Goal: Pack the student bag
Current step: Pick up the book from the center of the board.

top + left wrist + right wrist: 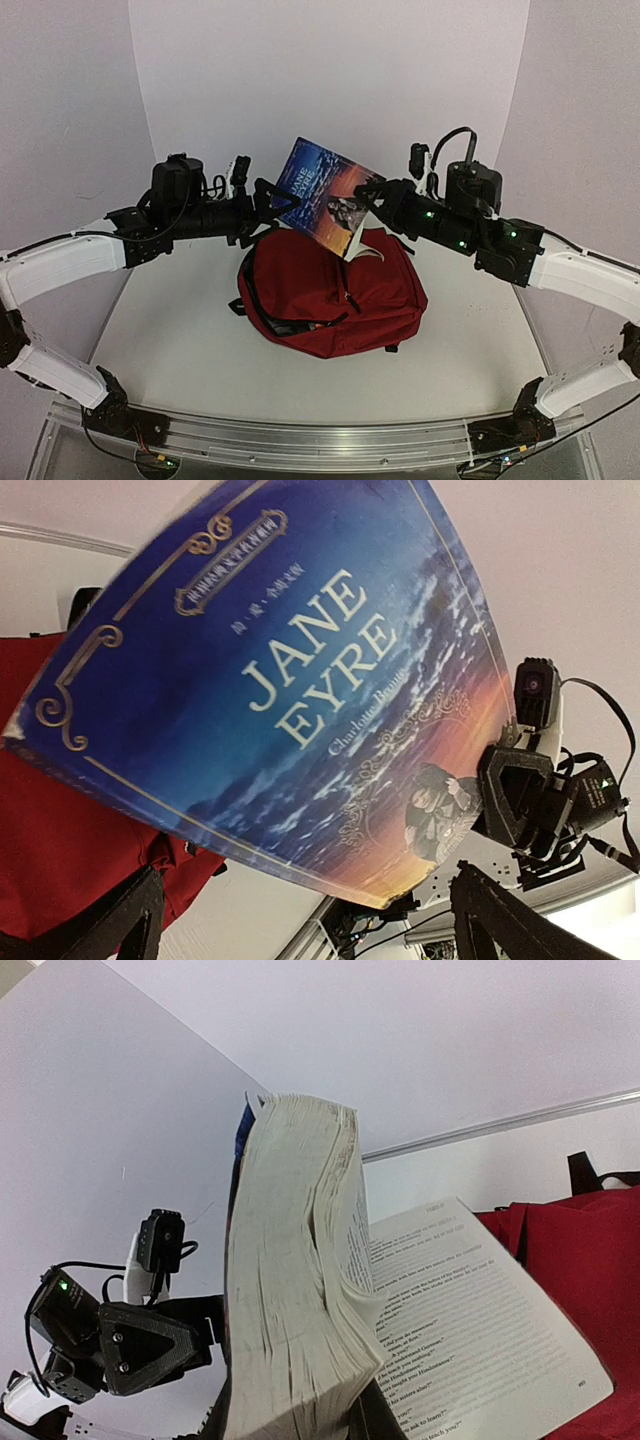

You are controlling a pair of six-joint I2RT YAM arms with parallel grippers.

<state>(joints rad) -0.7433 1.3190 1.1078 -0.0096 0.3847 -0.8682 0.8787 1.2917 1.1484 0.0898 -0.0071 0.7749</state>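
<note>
A blue and orange paperback, "Jane Eyre", hangs tilted in the air over the student bag, a dark-red backpack lying on the table. My right gripper is shut on the book's right upper corner. In the right wrist view the page block fills the middle, with some pages fanned open toward the bag. My left gripper stands open at the book's left edge. In the left wrist view the cover looms ahead of its spread fingers, and nothing is between them.
The white table is enclosed by pale backdrop walls at the back and sides. An aluminium rail carrying both arm bases runs along the near edge. The bag's black straps trail at its left side.
</note>
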